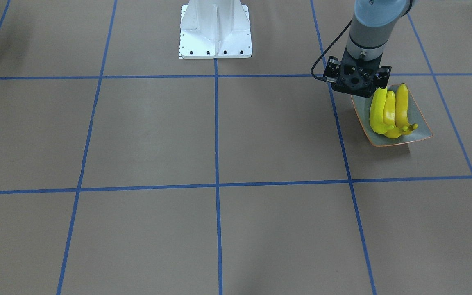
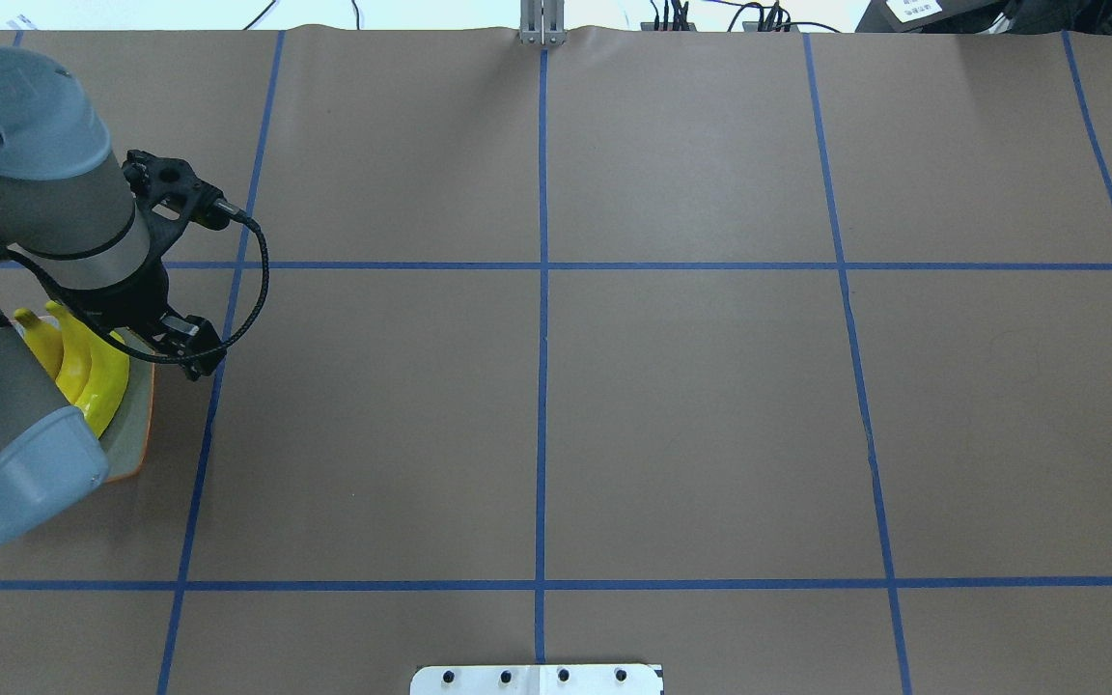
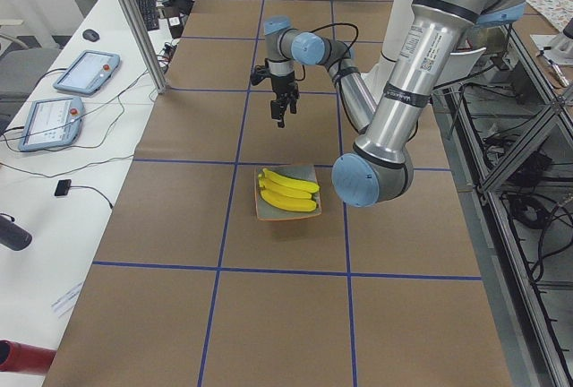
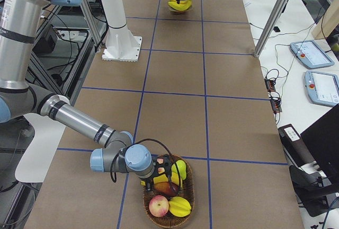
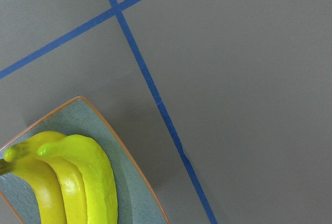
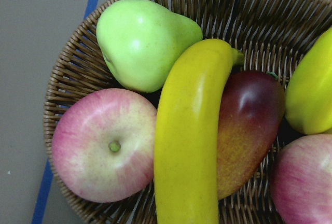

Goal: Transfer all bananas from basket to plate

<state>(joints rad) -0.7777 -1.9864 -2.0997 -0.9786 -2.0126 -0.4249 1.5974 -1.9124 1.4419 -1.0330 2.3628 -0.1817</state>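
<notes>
My left gripper (image 1: 360,88) hangs beside the plate (image 1: 420,123), on the side toward the table's middle. Its fingers are spread wide. The plate sits on the brown table (image 1: 219,135) just beside a blue tape line. In it lie three bananas (image 1: 387,112), side by side and touching.

My right gripper (image 4: 165,175) is down at the wicker basket (image 6: 67,79), well apart at the table's other end. Its fingers are spread wide too. The fourth banana (image 6: 189,136) lies across the basket's middle, on top of the other fruit. It touches a green pear (image 6: 142,42), with a pink apple (image 6: 101,143) on one side and a red mango (image 6: 249,125) on the other. Beyond the mango sit a yellow-green fruit (image 6: 311,89) and a second apple (image 6: 303,180).
</notes>
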